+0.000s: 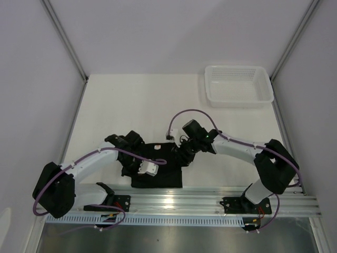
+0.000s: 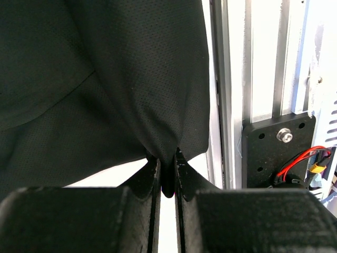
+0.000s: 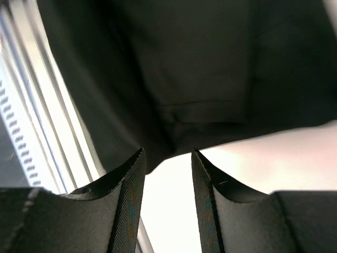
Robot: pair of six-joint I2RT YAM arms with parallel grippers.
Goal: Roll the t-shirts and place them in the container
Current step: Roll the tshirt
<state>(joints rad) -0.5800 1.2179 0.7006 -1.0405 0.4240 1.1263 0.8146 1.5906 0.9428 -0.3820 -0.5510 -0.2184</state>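
The black t-shirt (image 1: pixel 160 176) lies folded in a compact block at the table's near edge, between the two arms. My left gripper (image 1: pixel 131 169) is at the shirt's left edge. In the left wrist view it (image 2: pixel 167 158) is shut on a pinched fold of the black fabric (image 2: pixel 105 79). My right gripper (image 1: pixel 181 156) is at the shirt's right edge. In the right wrist view it (image 3: pixel 167 153) is open and empty over the white table, with the shirt's edge (image 3: pixel 200 63) just beyond the fingertips. The neck label shows in the top external view.
A white mesh basket (image 1: pixel 239 100) stands at the back right of the table. The aluminium rail (image 1: pixel 210 197) runs along the near edge just below the shirt, and also shows in the left wrist view (image 2: pixel 263 63) and the right wrist view (image 3: pixel 31 105).
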